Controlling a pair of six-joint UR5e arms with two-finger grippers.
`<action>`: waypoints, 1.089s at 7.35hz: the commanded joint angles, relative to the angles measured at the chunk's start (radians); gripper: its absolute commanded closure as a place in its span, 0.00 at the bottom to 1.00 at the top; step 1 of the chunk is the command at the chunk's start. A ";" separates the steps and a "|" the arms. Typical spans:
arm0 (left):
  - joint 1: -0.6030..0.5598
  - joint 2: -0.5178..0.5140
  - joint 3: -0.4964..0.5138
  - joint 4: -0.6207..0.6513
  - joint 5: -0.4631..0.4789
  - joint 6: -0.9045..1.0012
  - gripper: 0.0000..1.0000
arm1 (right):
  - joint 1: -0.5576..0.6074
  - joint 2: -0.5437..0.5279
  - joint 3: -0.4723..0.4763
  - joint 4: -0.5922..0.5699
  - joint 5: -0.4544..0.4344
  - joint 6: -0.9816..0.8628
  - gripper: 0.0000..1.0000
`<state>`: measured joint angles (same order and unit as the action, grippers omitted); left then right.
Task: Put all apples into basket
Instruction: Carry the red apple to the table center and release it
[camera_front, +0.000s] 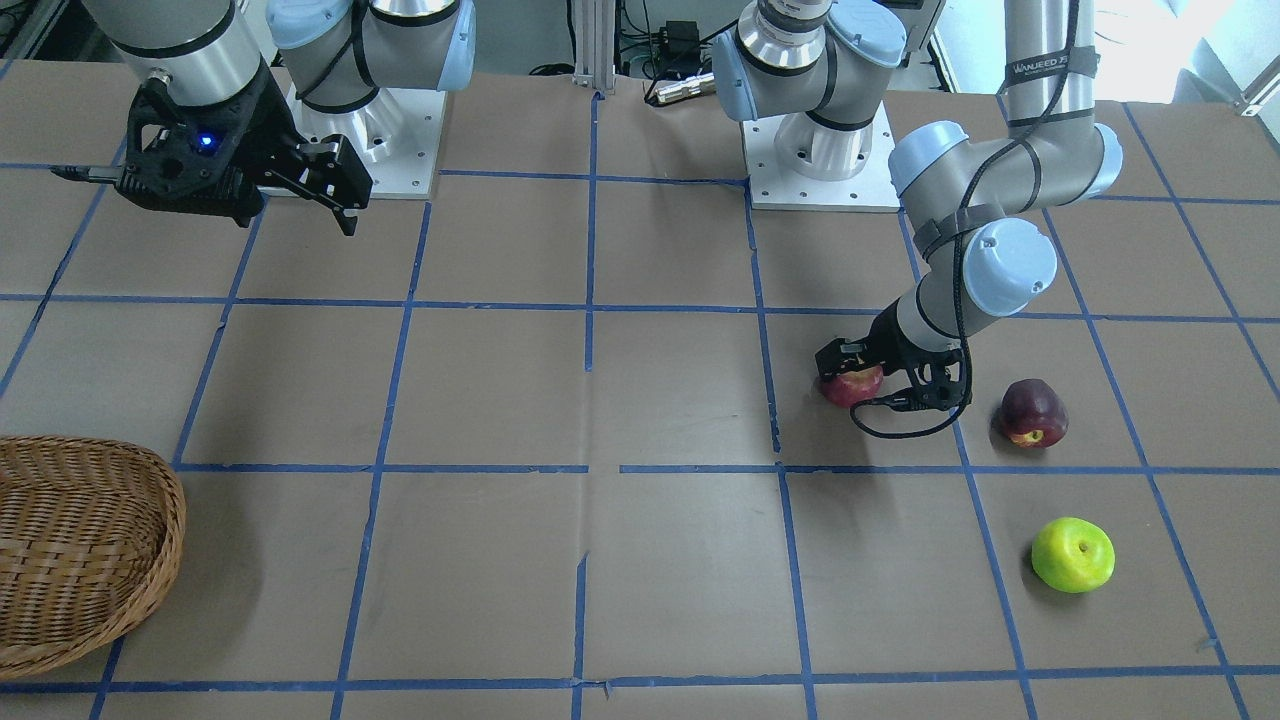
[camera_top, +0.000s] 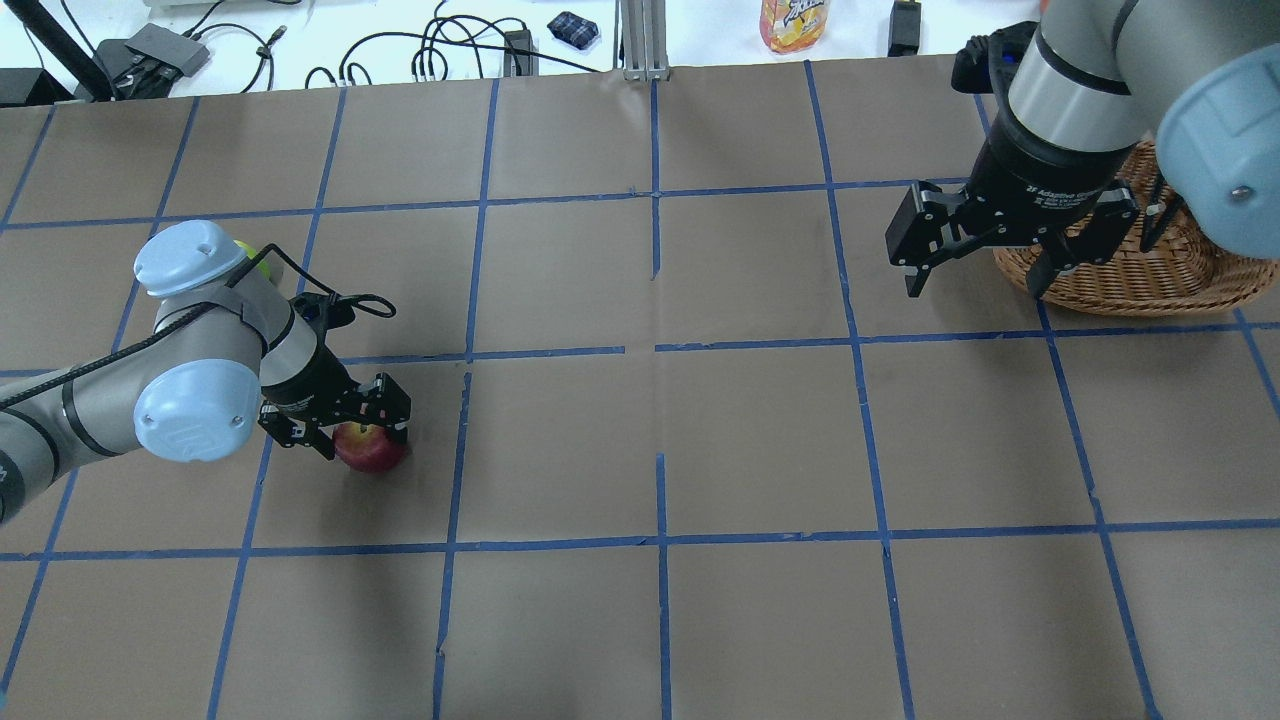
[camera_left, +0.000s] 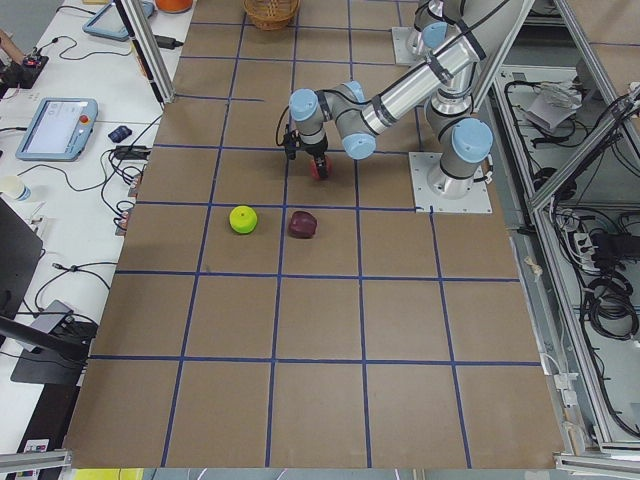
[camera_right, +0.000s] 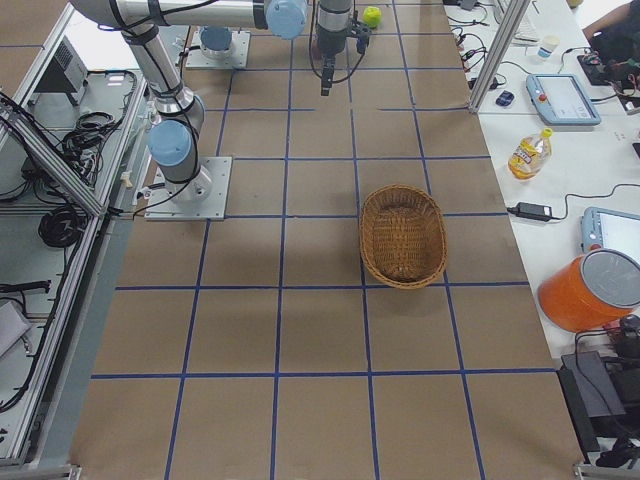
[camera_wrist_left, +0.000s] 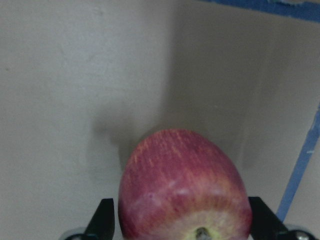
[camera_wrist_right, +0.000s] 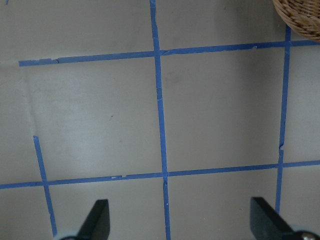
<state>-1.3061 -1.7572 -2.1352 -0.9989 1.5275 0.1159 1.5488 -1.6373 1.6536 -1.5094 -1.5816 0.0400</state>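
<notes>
The left gripper (camera_top: 362, 438) is straddling the red apple (camera_wrist_left: 185, 190) on the table (camera_front: 650, 400), jaws spread wide, fingers (camera_wrist_left: 106, 220) just beside its flanks; the maroon apple (camera_front: 1033, 411) and green apple (camera_front: 1072, 554) are lying nearby; the right gripper (camera_top: 975, 288) is hanging agape, apart from the basket (camera_top: 1130, 285)

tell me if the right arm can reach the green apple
Probably not. The green apple lies far over on the robot's left, the right hand hovers open by the basket at the opposite end, and the left arm stands between.
</notes>
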 joint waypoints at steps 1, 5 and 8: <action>-0.069 0.045 0.032 0.011 -0.039 -0.132 1.00 | -0.001 0.004 0.000 -0.011 -0.001 -0.003 0.00; -0.447 -0.042 0.185 0.106 -0.185 -0.548 1.00 | -0.006 0.013 0.000 -0.028 -0.001 0.001 0.00; -0.567 -0.169 0.254 0.230 -0.155 -0.579 1.00 | -0.006 0.060 0.000 -0.150 -0.004 0.004 0.00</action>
<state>-1.8399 -1.8748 -1.9180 -0.8102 1.3591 -0.4510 1.5435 -1.5937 1.6536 -1.6363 -1.5807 0.0413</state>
